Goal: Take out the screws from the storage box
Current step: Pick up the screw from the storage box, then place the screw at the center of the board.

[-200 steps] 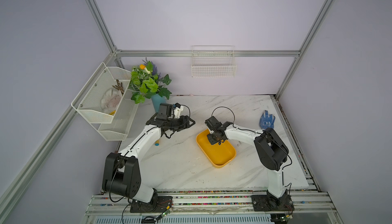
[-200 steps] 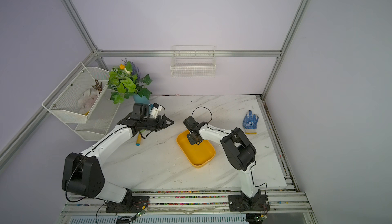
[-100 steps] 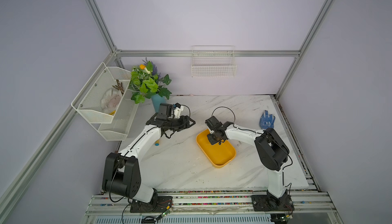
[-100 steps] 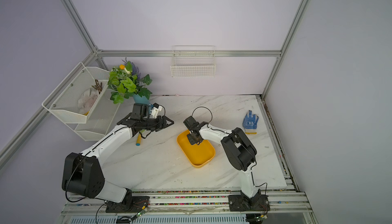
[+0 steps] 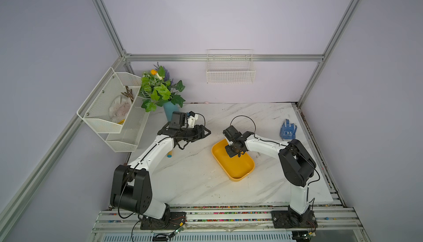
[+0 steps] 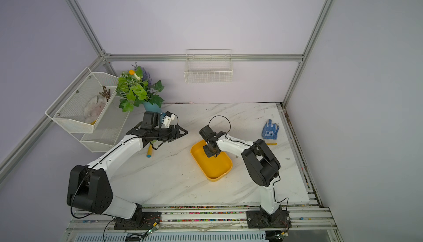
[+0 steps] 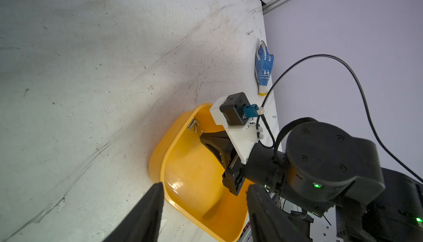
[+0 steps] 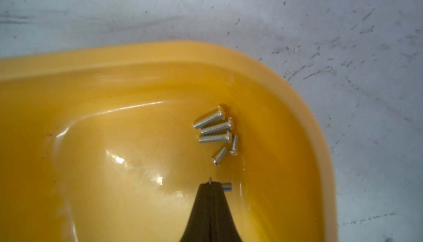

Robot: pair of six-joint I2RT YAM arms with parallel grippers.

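The yellow storage box [image 5: 238, 167] [image 6: 215, 167] lies on the marble table, right of centre. Several silvery screws [image 8: 215, 128] [image 7: 193, 125] are clustered in one corner of its floor. My right gripper [image 8: 210, 184] [image 5: 233, 152] points down into the box, its jaws shut tight together. One more screw [image 8: 226, 186] pokes out from beside its tip; I cannot tell whether it is pinched. My left gripper [image 7: 204, 186] [image 5: 207, 133] hovers open and empty above the table, left of the box.
A blue dotted glove [image 5: 287, 129] lies by the table's right edge. A plant in a blue vase [image 5: 170, 112] and a white mesh rack [image 5: 112, 112] stand at the back left. A yellow marker [image 6: 150, 151] lies under the left arm. A wire basket [image 5: 230, 73] hangs on the back wall.
The right arm has shifted slightly; the left has not. The right gripper stays down inside the storage box and the left one keeps hovering open.
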